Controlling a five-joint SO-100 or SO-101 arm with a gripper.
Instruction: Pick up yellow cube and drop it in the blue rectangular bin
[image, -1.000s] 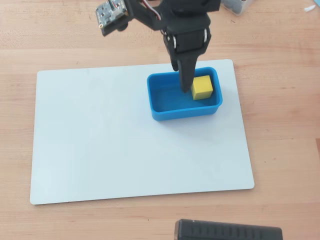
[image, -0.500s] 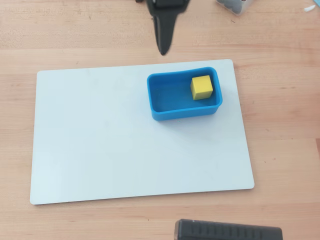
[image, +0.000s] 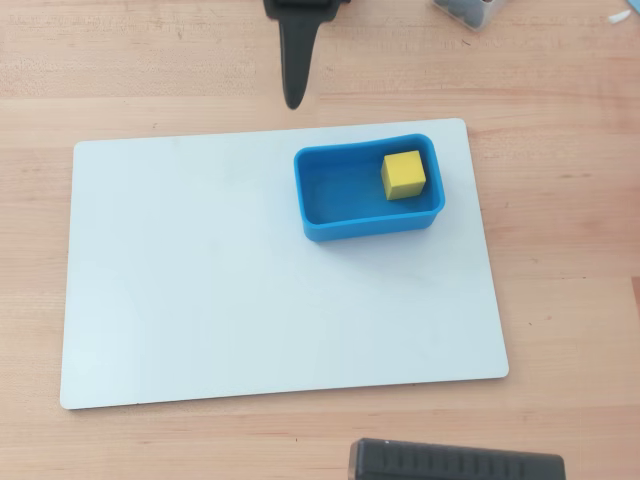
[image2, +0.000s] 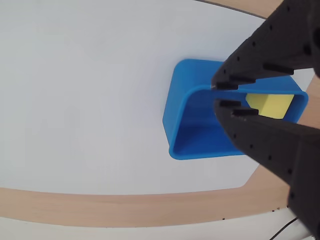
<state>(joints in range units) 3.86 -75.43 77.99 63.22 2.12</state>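
Going left to right in the overhead view, the white board (image: 200, 290) lies bare on the wooden table (image: 560, 300) across its left half, then the blue rectangular bin (image: 320, 200) sits on the board's upper right part, and the yellow cube (image: 403, 174) rests inside the bin against its right end, near the far wall. Judged from that, the drop looks done, and the step in hand is the retreat: the arm should draw up and back in a clean line, staying high enough that no finger clips the thin bowed wall of the bin and drags it across the smooth board, which could tip the cube out. At the top edge of the overhead view the gripper (image: 293, 100) shows only as a dark tapered point over bare wood, well apart from the bin. The wrist view looks down past the gripper (image2: 222, 95) at the bin and cube below; its two dark fingers (image2: 260, 135) stand nearly together at the tips, a narrow gap between them, and they pinch nothing and touch nothing.
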